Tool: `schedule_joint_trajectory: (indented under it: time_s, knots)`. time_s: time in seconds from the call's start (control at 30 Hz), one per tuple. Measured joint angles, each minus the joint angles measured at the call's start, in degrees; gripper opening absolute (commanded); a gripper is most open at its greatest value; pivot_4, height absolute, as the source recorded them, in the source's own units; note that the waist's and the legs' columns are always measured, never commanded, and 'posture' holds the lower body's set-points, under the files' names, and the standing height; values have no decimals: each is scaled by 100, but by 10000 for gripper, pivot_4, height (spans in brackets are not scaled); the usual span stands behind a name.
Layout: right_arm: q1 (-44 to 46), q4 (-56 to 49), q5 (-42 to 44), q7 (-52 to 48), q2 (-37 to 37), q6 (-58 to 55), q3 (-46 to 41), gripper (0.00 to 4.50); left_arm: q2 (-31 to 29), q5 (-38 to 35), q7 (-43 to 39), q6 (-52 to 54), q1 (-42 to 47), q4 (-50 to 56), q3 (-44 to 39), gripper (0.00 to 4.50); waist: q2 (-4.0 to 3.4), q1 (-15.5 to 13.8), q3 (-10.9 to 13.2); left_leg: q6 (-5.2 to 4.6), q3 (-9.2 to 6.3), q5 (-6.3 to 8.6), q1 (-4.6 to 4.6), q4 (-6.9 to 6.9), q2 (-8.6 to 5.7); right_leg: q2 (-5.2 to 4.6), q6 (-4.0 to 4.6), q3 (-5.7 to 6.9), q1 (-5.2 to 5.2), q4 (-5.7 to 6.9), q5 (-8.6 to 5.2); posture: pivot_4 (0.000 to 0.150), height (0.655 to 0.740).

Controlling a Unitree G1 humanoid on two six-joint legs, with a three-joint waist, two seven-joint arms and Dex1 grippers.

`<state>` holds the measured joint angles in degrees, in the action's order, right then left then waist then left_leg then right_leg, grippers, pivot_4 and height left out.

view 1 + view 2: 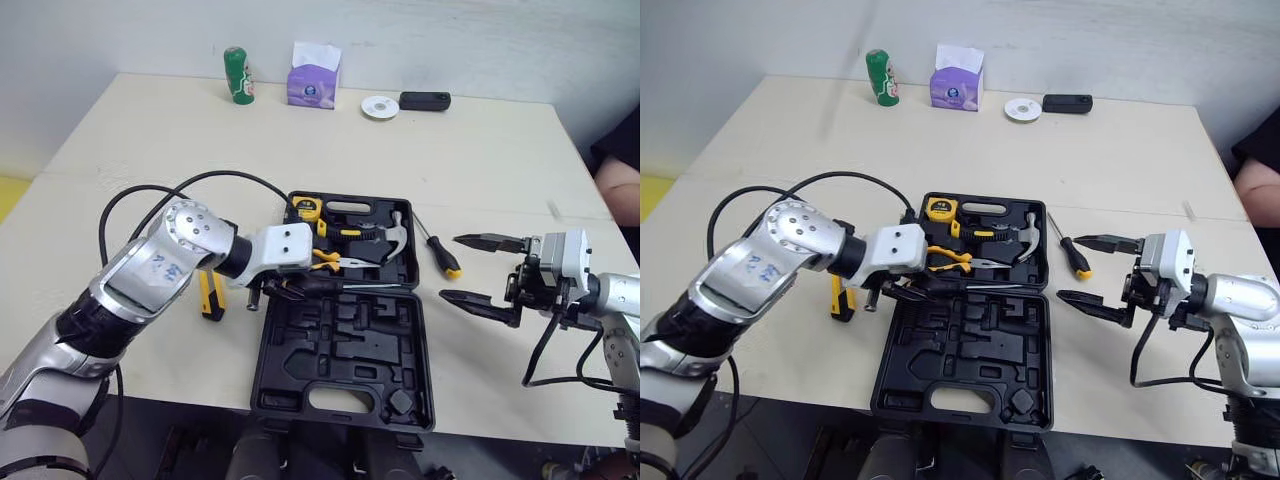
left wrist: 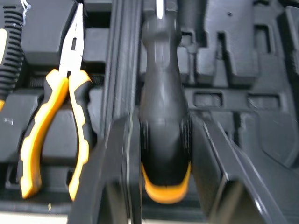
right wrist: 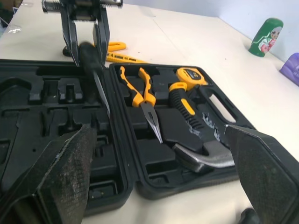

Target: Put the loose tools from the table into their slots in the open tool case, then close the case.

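Left gripper (image 2: 161, 126): pinching the black handle of the held screwdriver (image 2: 163, 84), whose shaft lies along the case's hinge line.
Right gripper (image 1: 485, 271): fingers spread wide with nothing between them, positioned just right of the case.
Tool case (image 1: 335, 350): open flat near the table's front edge.
Far half: tape measure (image 1: 305, 209), hammer (image 1: 385, 236) and pliers (image 1: 330, 261) seated in it.
Loose screwdriver (image 1: 438, 245): on the table between the case and the right gripper.
Utility knife (image 1: 210, 293): on the table just left of the case.
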<state>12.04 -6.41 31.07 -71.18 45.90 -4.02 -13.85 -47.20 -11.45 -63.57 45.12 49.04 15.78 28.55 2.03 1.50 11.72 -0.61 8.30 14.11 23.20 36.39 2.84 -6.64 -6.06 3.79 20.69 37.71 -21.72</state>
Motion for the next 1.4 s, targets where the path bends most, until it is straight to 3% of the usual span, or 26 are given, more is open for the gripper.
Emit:
schedule_joint_trajectory:
  time_s: [0.17,0.3,0.63,1.2,1.27,1.33,1.4]
  knots:
    - [-106,-441,101,266,-2,-327,1,45000,52,203,-123,387,77,-74,366,10138,0,-12,0,0,-2,0,1,4,1,0,1,-8,0,1,0,1500,7400]
    - [-109,-633,167,420,-2,-507,1,45000,45,725,-167,53,244,-143,644,10138,0,-11,0,0,-2,0,2,7,0,-1,1,-8,-1,1,0,1500,7400]
    - [-18,-697,163,544,-71,-596,55,45000,260,1204,-432,-209,417,-275,818,10138,0,-24,0,-1,-4,0,2,13,0,-2,1,-6,-5,3,0,1500,7400]
    - [-161,64,-6,92,-327,301,180,45000,558,1729,-480,302,612,-166,1039,10138,-1,-61,-1,-8,-11,5,2,48,3,-1,0,-5,-14,17,0,1500,7400]
    - [-196,186,-21,14,-365,419,204,45000,562,1731,-466,292,586,-128,1020,20366,-1,-62,-1,-9,-11,5,2,49,3,-2,-1,-6,-14,17,0,1500,7400]
    - [-245,241,-22,-59,-368,502,204,45000,600,1712,-463,282,530,-85,983,26686,-1,-73,0,-9,-11,5,3,49,3,-2,-1,-6,-14,16,0,1500,7400]
    - [-249,248,-21,-96,-370,549,204,45000,693,1670,-461,276,499,-69,966,36182,-1,-89,0,-10,-12,5,4,53,4,-2,-1,-5,-14,18,0,1500,7400]
